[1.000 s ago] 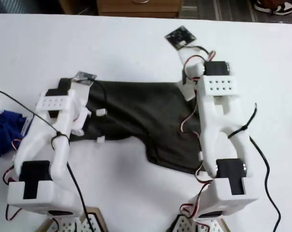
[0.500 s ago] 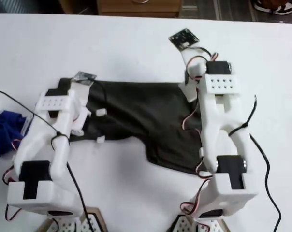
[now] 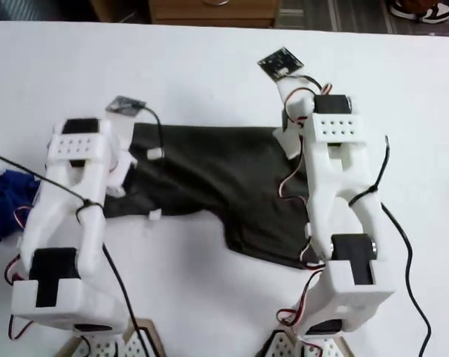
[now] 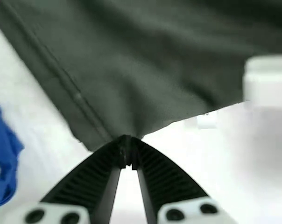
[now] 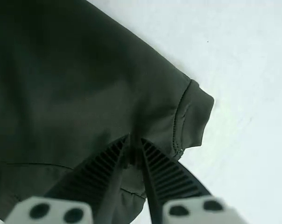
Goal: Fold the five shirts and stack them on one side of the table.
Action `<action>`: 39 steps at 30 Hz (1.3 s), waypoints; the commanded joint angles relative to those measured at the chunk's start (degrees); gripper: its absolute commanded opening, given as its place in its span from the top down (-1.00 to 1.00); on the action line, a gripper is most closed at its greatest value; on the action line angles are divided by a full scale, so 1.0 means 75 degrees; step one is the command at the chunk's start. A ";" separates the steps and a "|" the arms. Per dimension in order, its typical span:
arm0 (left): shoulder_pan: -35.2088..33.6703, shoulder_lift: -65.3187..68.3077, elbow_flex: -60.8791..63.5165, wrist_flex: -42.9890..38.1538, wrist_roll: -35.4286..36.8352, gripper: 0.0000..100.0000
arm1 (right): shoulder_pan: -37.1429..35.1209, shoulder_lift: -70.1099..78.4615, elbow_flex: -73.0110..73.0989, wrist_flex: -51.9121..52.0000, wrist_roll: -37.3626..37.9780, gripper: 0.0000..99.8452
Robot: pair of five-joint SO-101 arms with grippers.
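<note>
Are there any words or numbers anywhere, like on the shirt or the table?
No text can be read in any view.
The dark shirt is plain, with no print or label showing.
The blue cloth and the white table bear no writing.
The small dark board may carry markings, but they are too small to read.

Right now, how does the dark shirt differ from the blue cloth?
The dark shirt is spread out mid-table; the blue cloth lies bunched at the edge by the left arm. The left gripper and right gripper are closed above the dark shirt; no gripper holds the blue cloth. Both rest on the white table.
</note>
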 commanded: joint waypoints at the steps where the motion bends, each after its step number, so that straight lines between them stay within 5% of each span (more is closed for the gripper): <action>1: -0.0082 -0.0352 -0.0756 0.0399 0.0012 0.95 | -0.0029 -0.0076 -0.0164 -0.0299 -0.0035 0.96; 16: 0.0680 -0.0293 -0.0451 -0.0738 0.1348 0.95 | 0.0240 0.1061 -0.0680 -0.2057 0.0023 0.96; 39: 0.0023 -0.0293 0.1002 -0.2227 0.1289 0.95 | 0.1506 0.7519 -0.9061 0.0334 0.0832 0.96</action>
